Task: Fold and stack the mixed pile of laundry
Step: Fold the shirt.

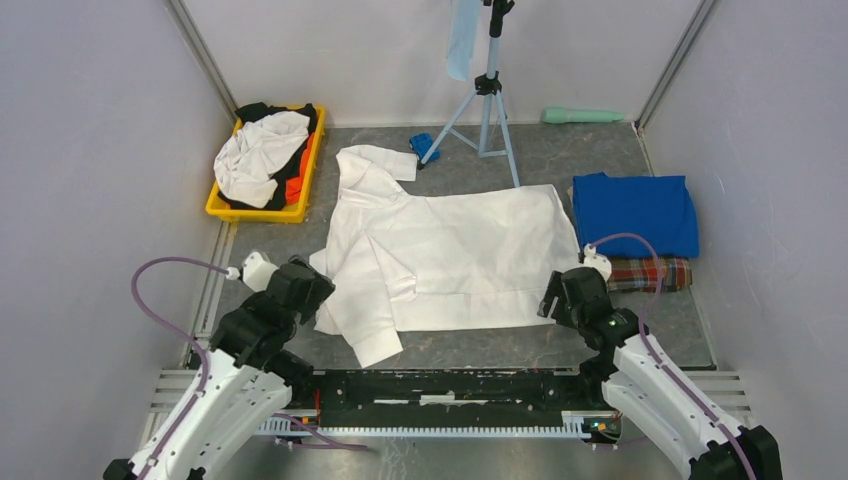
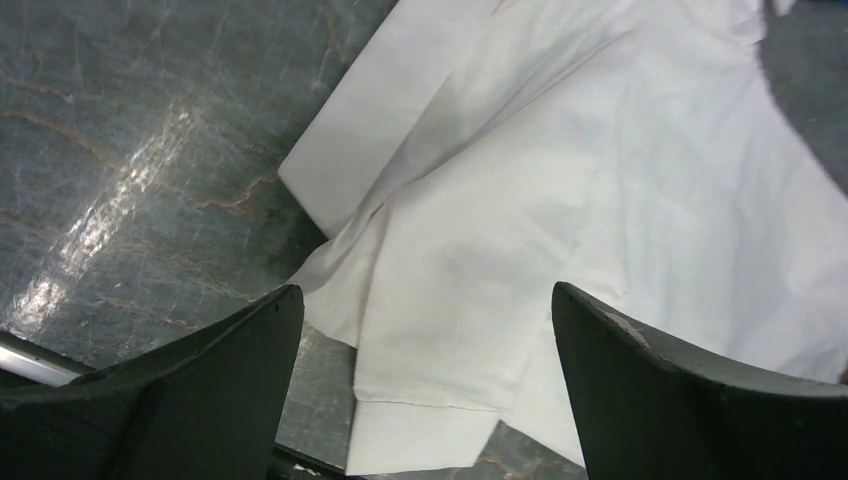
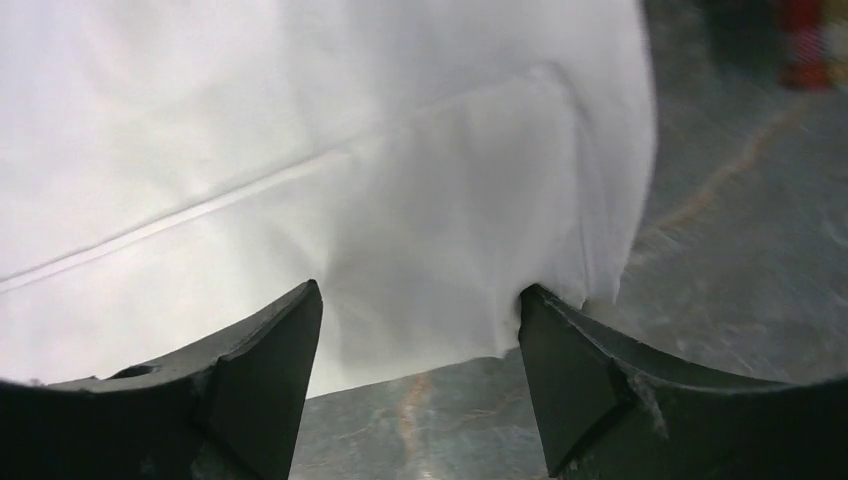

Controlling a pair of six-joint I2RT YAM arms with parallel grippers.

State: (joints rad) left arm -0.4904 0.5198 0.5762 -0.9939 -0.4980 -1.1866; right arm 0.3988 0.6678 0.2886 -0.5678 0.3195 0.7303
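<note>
A large white shirt (image 1: 450, 255) lies spread flat in the middle of the table, one sleeve trailing toward the near edge. My left gripper (image 1: 320, 292) hovers open at its left side, over the sleeve cuff (image 2: 440, 400), holding nothing (image 2: 425, 330). My right gripper (image 1: 550, 298) stands open at the shirt's near right corner (image 3: 560, 230), whose hem edge touches the right finger (image 3: 570, 380). Midway between those fingers (image 3: 420, 310) the cloth is not gripped. More of the laundry pile (image 1: 262, 155), white, black and orange, fills a yellow tray. A folded blue T-shirt (image 1: 635, 212) rests on plaid cloth (image 1: 650, 272).
The yellow tray (image 1: 255, 213) sits at the back left by the wall. A tripod (image 1: 487, 100) stands at the back with a pale-blue cloth (image 1: 462, 40) hanging from it, a small blue object (image 1: 424, 146) at its foot. A mint-green cylinder (image 1: 582, 115) lies by the back wall.
</note>
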